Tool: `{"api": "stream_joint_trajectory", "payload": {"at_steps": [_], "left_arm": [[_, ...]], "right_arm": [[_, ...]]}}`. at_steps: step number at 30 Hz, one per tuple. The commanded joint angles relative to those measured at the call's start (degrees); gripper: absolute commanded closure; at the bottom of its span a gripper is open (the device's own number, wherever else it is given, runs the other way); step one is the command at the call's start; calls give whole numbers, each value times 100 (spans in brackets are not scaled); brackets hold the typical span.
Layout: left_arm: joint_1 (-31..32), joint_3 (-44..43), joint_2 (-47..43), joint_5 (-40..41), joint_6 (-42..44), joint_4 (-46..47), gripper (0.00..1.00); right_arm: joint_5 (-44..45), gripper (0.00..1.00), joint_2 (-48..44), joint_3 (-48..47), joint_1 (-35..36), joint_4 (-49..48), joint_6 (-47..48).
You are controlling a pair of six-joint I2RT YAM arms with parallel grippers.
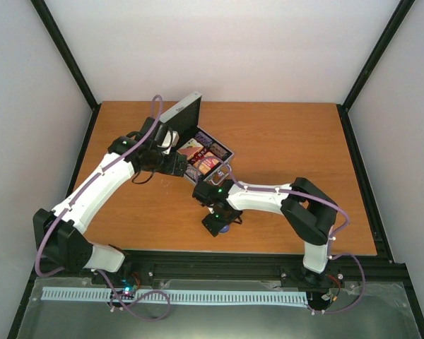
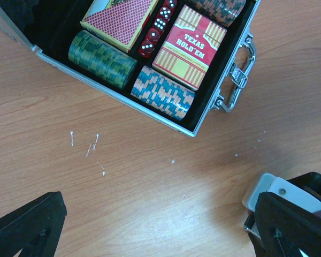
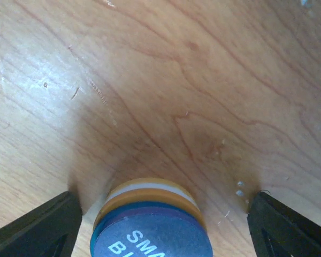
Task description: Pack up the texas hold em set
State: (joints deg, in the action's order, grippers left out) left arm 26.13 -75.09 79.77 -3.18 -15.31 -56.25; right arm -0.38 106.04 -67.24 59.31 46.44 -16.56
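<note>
The silver case [image 1: 226, 150] lies open at the back of the table, its lid [image 1: 182, 109] raised. In the left wrist view its black lining holds chip stacks [image 2: 163, 92], red dice [image 2: 156, 33] and two red-orange card decks [image 2: 189, 46]; the handle [image 2: 238, 77] is on the right side. My left gripper [image 2: 159, 206] hangs open over bare wood just in front of the case. A round blue disc [image 3: 152, 235] tops a small stack of orange and white discs on the table. My right gripper [image 3: 165, 214] straddles that stack, open, with gaps on both sides.
The wooden table [image 1: 304, 155] is ringed by black frame posts and white walls. A pale grey piece [image 2: 267, 190] shows beside my left gripper's right finger. In the top view the right gripper [image 1: 222, 224] is near the table's front edge and the left gripper [image 1: 171, 164] is beside the case.
</note>
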Motion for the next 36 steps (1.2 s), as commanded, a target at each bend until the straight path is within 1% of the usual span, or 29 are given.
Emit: {"api": "stream_joint_trajectory", "payload": {"at_steps": [1,13,15,21,23,29,33,36], "left_arm": [[-47,27,-132,49,-60,-73,0],[-47,176,-125,105,-57,-60,0],[-48,202,-109,103,-75,-32,0],[-46,223,-78,112,-124,15,0],[-47,223,-56,106,-130,10,0],[-47,189,11,124,-136,9,0],[-47,164,34,135,-138,3,0],[-47,146,55,133,-139,-6,0]], "right_arm": [[67,16,194,-124,79,185,59],[59,20,11,126,177,350,-93],[46,24,28,130,180,365,-72],[38,29,87,241,191,309,-37],[38,34,153,218,193,305,0],[39,54,183,191,190,331,30],[66,64,167,222,192,365,-13],[178,68,149,160,187,431,-69]]}}
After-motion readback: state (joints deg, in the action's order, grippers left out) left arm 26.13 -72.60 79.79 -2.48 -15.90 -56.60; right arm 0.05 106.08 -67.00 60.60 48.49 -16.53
